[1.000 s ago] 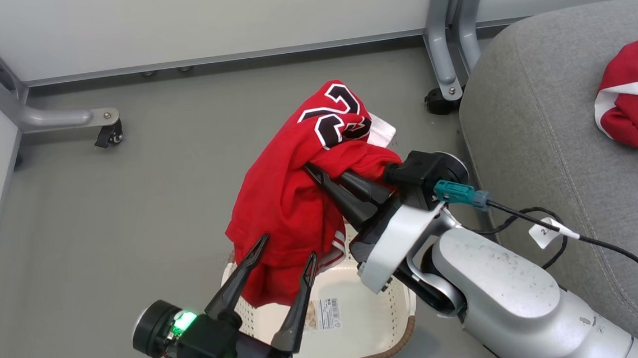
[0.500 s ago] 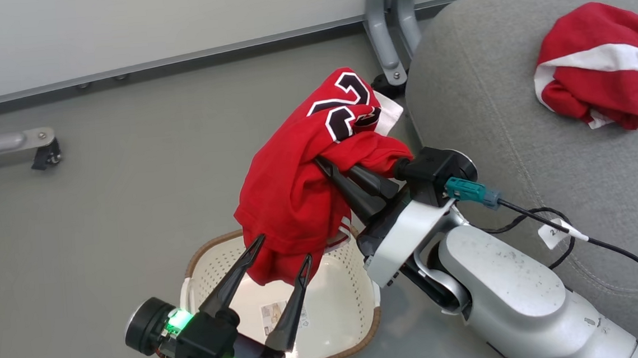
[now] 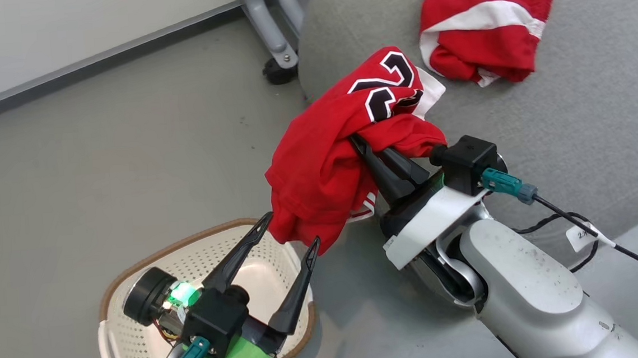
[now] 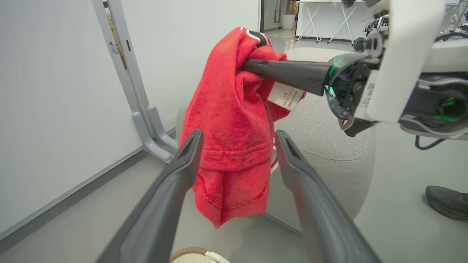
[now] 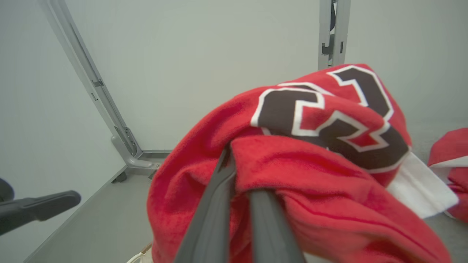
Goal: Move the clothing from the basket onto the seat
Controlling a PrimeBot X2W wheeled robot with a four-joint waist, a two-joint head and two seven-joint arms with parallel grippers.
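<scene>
Red jersey (image 3: pixel 325 184), soft knit, white-edged black numerals: hanging lengthwise down at seat's (image 3: pixel 572 99) near edge, pinched in closed right gripper (image 3: pixel 358 142). Grey woven seat, rounded, just beyond fingertips, nearer right arm. Second red garment (image 3: pixel 477 27) heaped on seat. Left gripper (image 3: pixel 293 228) spread wide, empty, farther from seat, over perforated cream basket (image 3: pixel 150 257).
</scene>
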